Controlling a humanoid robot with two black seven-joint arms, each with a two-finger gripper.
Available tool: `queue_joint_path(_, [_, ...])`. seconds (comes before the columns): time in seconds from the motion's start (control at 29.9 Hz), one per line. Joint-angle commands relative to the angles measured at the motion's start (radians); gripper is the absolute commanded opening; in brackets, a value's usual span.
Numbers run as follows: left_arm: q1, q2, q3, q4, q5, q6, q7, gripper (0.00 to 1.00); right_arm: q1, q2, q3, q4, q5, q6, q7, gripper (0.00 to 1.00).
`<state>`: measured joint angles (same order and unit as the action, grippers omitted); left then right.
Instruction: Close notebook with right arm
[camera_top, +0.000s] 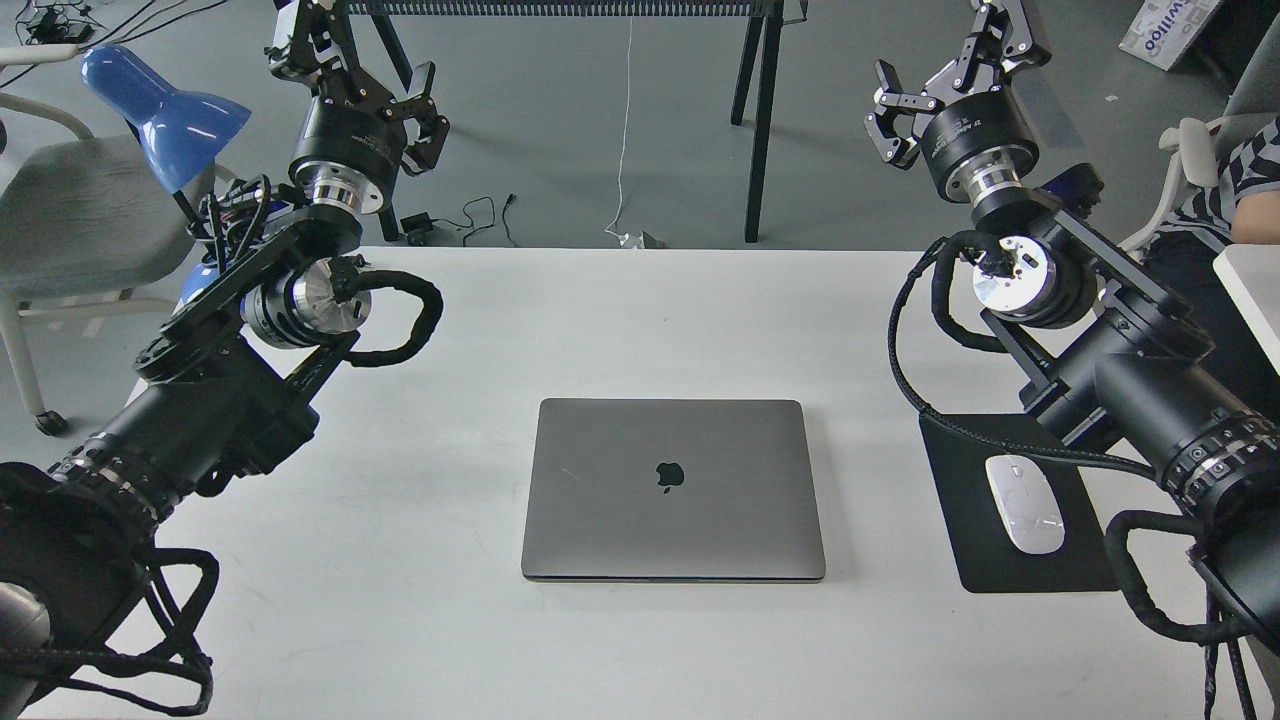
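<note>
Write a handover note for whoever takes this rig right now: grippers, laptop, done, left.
Right gripper: open, empty, raised beyond the far right of the white table.
Left gripper: open, empty, raised at far left beside the blue desk lamp.
Slim space-grey metal notebook: mid-table, lid fully down and flat, apple logo up, nothing touching it.
White mouse sits on the black mouse pad to the notebook's right, partly under the right arm.
Done: notebook closed.
Left: nothing visible; both arms are clear of the notebook.
</note>
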<state>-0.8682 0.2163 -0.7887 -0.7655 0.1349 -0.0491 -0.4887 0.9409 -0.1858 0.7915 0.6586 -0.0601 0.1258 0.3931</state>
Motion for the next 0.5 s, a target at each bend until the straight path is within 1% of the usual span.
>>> queue_joint_path(0.0, [0.000,0.000,0.000,0.000,0.000,0.000,0.000,1.00,0.002,-0.004,0.000,0.009,0.000,0.000,0.000,1.00])
queue_joint_path(0.47, [0.000,0.000,-0.001,0.000,0.000,0.000,0.000,1.00,0.002,-0.006,0.006,0.022,0.000,0.000,0.001,1.00])
